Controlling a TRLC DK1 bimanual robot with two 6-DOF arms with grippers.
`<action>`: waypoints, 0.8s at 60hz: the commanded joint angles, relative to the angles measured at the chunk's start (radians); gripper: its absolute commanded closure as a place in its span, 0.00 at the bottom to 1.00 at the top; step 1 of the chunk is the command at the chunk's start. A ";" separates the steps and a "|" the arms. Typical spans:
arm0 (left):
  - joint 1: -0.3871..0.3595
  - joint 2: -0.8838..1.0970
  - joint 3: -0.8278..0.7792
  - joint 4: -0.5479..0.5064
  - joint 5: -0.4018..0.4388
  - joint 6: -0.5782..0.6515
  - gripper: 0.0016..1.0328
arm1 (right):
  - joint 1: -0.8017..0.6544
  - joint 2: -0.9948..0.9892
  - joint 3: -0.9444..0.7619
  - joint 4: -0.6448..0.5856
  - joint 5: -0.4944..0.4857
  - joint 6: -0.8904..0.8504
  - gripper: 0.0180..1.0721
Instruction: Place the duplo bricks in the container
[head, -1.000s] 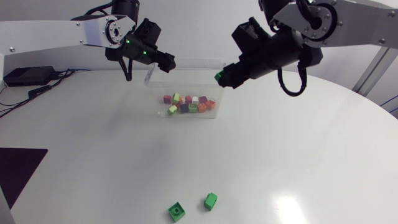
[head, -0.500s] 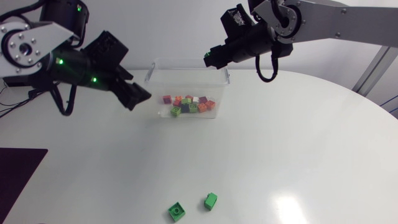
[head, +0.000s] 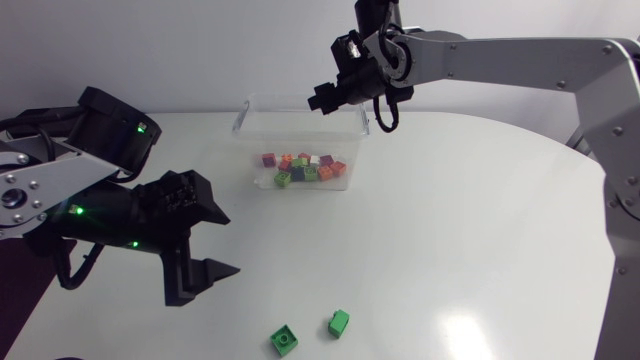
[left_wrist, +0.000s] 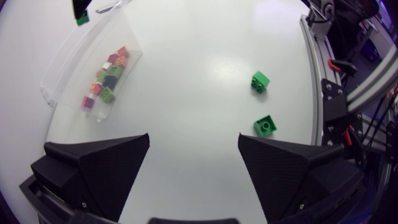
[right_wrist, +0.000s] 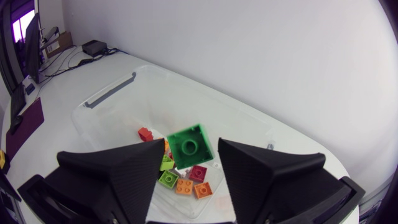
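R gripper has green brick between its fingers; if you release off-centre, it clips container rim, bounces out.

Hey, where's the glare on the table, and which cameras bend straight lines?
Head view: a white glare patch on the table, right of the green brick. Left wrist view: the fisheye bows the container's straight wall into a curve. Right wrist view: the same bowing along its rim.

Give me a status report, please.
Left gripper open, two loose green bricks beside it. Right gripper opening around green square brick above clear plastic container. Nothing blocking.
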 joint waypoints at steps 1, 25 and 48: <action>-0.012 -0.012 -0.023 -0.051 0.028 0.094 0.04 | 0.006 0.030 0.064 -0.020 0.014 0.001 0.05; -0.195 0.024 -0.109 -0.100 0.062 0.381 0.04 | -0.066 -0.320 -0.284 -0.045 -0.103 -0.071 0.05; -0.287 0.238 -0.039 -0.088 0.008 0.589 0.07 | -0.043 -0.659 -0.782 -0.036 -0.150 -0.208 0.05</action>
